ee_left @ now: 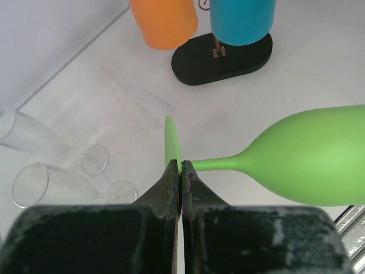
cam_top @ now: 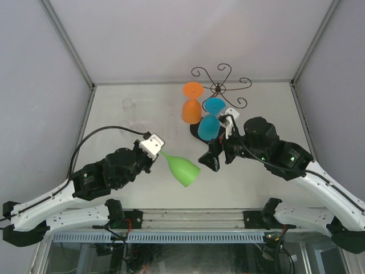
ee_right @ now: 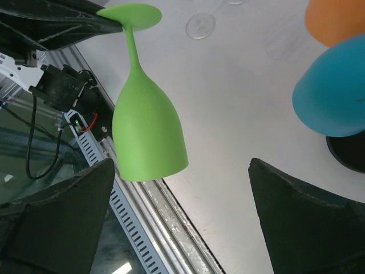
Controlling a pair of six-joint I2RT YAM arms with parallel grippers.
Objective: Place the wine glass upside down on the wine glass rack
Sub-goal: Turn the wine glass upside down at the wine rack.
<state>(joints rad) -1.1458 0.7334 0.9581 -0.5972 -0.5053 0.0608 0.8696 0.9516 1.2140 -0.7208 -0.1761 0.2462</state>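
Left gripper [cam_top: 155, 145]: fingers pressed together on the flat foot of the green wine glass [cam_top: 183, 168], pinching the disc edge-on, as the left wrist view shows.
Wine glass position: carried by the left arm, apparently above the table [cam_top: 114, 165] near its front edge and clear of the rack.
Wine glass long axis: close to level, running from the foot at the left fingers through the stem to the bowl. The mouth points to the robot's right and slightly toward the near edge.
Right gripper [cam_top: 210, 157]: jaws spread wide and holding nothing. It faces the bowl from just beside it, and the right wrist view frames the bowl between the two fingers.
Key relation: the rack lies beyond the glass and to its right. The right gripper sits between the glass and the rack's base, so the right arm is the nearer one to the rack.
Judgement: the glass probably has to tip mouth-down and travel away and rightward, or pass to the right gripper first.
Wine glass rack [cam_top: 219, 88]: stands at the far middle on a black oval base [ee_left: 222, 60].
Orange glass [cam_top: 192, 108] and blue glass [cam_top: 211, 123]: hang bowl-down on the near side of the rack.
Free places: the rear and right scroll arms look bare.
Clear glasses [cam_top: 129, 105]: on the table at the far left, well apart from the rack.
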